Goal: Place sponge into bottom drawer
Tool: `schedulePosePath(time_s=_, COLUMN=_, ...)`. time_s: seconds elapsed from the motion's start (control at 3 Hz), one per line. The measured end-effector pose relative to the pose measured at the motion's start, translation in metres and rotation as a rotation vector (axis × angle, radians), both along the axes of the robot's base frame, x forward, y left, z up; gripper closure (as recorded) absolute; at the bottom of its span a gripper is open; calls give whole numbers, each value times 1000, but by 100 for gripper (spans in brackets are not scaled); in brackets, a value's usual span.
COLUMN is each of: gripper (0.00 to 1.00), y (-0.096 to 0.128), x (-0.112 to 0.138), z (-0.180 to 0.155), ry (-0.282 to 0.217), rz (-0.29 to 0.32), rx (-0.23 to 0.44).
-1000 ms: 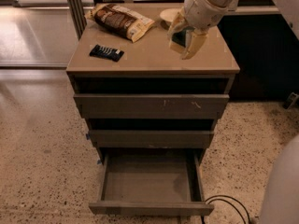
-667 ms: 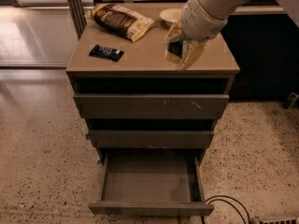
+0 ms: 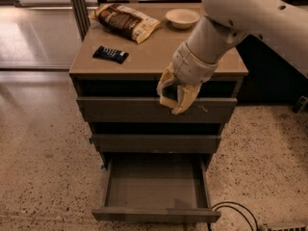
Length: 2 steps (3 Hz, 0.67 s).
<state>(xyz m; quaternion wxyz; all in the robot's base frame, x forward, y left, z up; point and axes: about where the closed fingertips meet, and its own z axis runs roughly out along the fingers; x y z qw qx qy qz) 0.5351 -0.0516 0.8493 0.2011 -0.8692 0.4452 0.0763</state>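
My gripper (image 3: pixel 174 99) hangs in front of the cabinet, just above the level of its top, well above the open drawer. Its fingers are shut on the sponge (image 3: pixel 169 91), a small block with a dark green layer over pale yellow foam that shows between them. The bottom drawer (image 3: pixel 155 214) is pulled out at the foot of the cabinet; its flat grey-brown floor is bare. The gripper is above the drawer's back half, slightly right of its middle.
On the cabinet top (image 3: pixel 154 57) lie a flat black packet (image 3: pixel 110 54), a snack bag (image 3: pixel 126 22) and a pale bowl (image 3: pixel 182 18). The upper drawer front (image 3: pixel 120 109) has pale scratch marks. A black cable (image 3: pixel 231 211) lies on the speckled floor at the drawer's right.
The gripper has carried the sponge off the cabinet top, forward over the front edge and down to just above the level of the top. The drawer and the items on top have not moved.
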Motion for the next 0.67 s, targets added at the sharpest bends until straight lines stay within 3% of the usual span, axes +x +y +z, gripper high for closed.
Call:
schedulePosePath(time_s=0.33, gripper=100, y=0, x=0, z=0, ry=0, rz=0, rx=0)
schedulePosePath(time_s=0.67, gripper=100, y=1, x=-17, z=-18, ry=-4, rz=1, rx=13)
